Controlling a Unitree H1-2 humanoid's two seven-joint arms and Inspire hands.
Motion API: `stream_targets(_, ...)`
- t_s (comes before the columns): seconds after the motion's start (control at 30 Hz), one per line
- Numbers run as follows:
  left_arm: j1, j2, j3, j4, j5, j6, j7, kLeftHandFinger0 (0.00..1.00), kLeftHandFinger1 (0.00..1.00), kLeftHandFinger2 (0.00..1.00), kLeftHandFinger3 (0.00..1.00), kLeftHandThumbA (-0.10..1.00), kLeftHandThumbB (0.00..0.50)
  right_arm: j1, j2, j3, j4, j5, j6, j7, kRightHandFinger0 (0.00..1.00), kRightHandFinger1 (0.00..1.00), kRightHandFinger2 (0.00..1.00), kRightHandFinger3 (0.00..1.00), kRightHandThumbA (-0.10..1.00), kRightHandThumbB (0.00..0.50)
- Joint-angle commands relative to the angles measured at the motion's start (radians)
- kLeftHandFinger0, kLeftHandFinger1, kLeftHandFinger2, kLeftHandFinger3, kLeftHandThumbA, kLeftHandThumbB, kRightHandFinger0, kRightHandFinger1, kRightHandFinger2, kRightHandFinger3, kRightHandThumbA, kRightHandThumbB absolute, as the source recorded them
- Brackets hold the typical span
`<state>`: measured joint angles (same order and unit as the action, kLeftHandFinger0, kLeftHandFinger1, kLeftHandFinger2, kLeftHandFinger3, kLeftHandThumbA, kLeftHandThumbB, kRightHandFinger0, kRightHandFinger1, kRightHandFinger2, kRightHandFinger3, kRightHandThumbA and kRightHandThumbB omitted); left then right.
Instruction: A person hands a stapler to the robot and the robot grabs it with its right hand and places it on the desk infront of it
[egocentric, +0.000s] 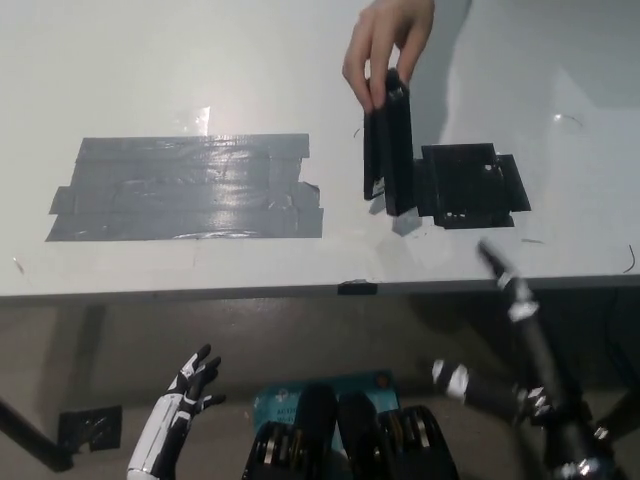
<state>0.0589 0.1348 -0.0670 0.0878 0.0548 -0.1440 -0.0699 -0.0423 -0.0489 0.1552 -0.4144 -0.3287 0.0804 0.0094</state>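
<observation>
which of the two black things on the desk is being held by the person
The tall stapler, standing on end with the person's hand pinching its top. The flat black square piece right beside it lies untouched on the desk.

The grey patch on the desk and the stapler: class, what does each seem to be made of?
Grey patch: probably strips of duct tape, semi-glossy; overlapping edges, wrinkles and light glare show.
Stapler, held by a person's hand: looks like matte black plastic or painted metal; it shows no shine.

I count one stapler (388, 140), one person's hand (388, 45), one black tape patch, one grey tape patch (185, 188), one desk (150, 70), and my two hands: left (185, 395), right (505, 330).
</observation>
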Motion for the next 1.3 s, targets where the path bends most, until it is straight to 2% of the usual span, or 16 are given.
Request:
stream_targets(0.0,-0.010,0.011,0.002,-0.025,0.000,-0.030,-0.012,0.86,0.97,0.98,0.99,0.95,0.412,-0.122,0.012,-0.050,-0.041,-0.021,0.093,-0.005,1.00,1.00,1.00,1.00,1.00,0.285)
stream_targets(0.2,-0.019,0.014,0.002,-0.026,0.004,-0.022,-0.013,0.85,0.96,0.95,0.96,0.92,0.402,-0.290,0.022,-0.089,0.114,-0.016,0.158,-0.014,1.00,1.00,1.00,1.00,1.00,0.280)
stream_targets(0.27,-0.023,0.013,0.001,-0.031,0.000,-0.013,-0.016,0.85,0.95,0.95,0.96,0.91,0.398,-0.367,0.025,-0.098,0.225,-0.037,0.194,-0.034,1.00,1.00,1.00,1.00,1.00,0.307)
stream_targets(0.43,-0.027,0.013,0.004,-0.041,0.000,0.003,-0.015,0.85,0.95,0.95,0.95,0.90,0.390,-0.496,0.038,-0.126,0.447,0.011,0.180,-0.058,1.00,1.00,1.00,1.00,1.00,0.349)
stream_targets(0.87,-0.041,0.009,0.011,-0.048,-0.018,0.027,-0.019,0.75,0.93,0.95,0.95,0.78,0.386,-0.638,0.058,-0.150,0.667,0.067,0.215,-0.040,1.00,1.00,1.00,1.00,1.00,0.376)
stream_targets(0.93,-0.041,0.009,0.013,-0.046,-0.021,0.023,-0.019,0.75,0.93,0.95,0.95,0.78,0.386,-0.653,0.061,-0.158,0.691,0.067,0.248,-0.052,1.00,1.00,1.00,1.00,0.88,0.355)
stream_targets(0.97,-0.038,0.010,0.010,-0.051,-0.007,0.029,-0.015,0.76,0.92,0.94,0.95,0.79,0.400,-0.673,0.060,-0.159,0.716,0.042,0.304,-0.076,0.61,0.57,0.59,0.78,0.40,0.241)
stream_targets(1.0,-0.037,0.010,0.009,-0.052,-0.003,0.030,-0.014,0.76,0.92,0.94,0.95,0.79,0.400,-0.680,0.058,-0.158,0.728,0.031,0.322,-0.085,0.44,0.47,0.55,0.66,0.28,0.268)
stream_targets(1.03,-0.035,0.011,0.009,-0.056,-0.002,0.033,-0.014,0.75,0.92,0.94,0.95,0.79,0.396,-0.685,0.051,-0.152,0.744,0.022,0.326,-0.088,0.22,0.30,0.39,0.43,0.05,0.248)
stream_targets(1.07,-0.035,0.012,0.009,-0.059,-0.002,0.036,-0.015,0.75,0.92,0.94,0.95,0.79,0.396,-0.686,0.044,-0.147,0.751,0.021,0.318,-0.086,0.14,0.24,0.36,0.37,-0.05,0.243)
stream_targets(1.1,-0.042,0.013,0.009,-0.056,-0.003,0.030,-0.016,0.74,0.91,0.93,0.94,0.78,0.386,-0.685,0.037,-0.145,0.761,0.016,0.307,-0.095,0.01,0.11,0.29,0.27,-0.10,0.209)
stream_targets(1.13,-0.043,0.012,0.011,-0.054,-0.008,0.026,-0.017,0.74,0.90,0.93,0.94,0.77,0.386,-0.678,0.036,-0.145,0.756,0.016,0.305,-0.099,0.00,0.13,0.38,0.32,-0.10,0.202)
stream_targets(1.17,-0.043,0.011,0.012,-0.054,-0.012,0.026,-0.017,0.74,0.90,0.92,0.94,0.77,0.389,-0.671,0.037,-0.144,0.744,0.017,0.309,-0.101,0.00,0.24,0.59,0.46,-0.10,0.184)
stream_targets(1.2,-0.043,0.011,0.012,-0.054,-0.012,0.026,-0.017,0.74,0.90,0.92,0.94,0.77,0.389,-0.670,0.037,-0.144,0.740,0.017,0.311,-0.102,0.00,0.28,0.66,0.52,-0.10,0.183)
stream_targets(1.23,-0.050,0.012,0.013,-0.051,-0.011,0.027,-0.017,0.75,0.90,0.92,0.94,0.78,0.395,-0.670,0.038,-0.149,0.734,0.025,0.314,-0.103,0.01,0.38,0.78,0.63,-0.10,0.181)
stream_targets(1.27,-0.053,0.012,0.013,-0.048,-0.011,0.025,-0.017,0.74,0.89,0.91,0.94,0.78,0.399,-0.667,0.039,-0.151,0.727,0.029,0.314,-0.104,0.00,0.39,0.80,0.66,-0.10,0.181)
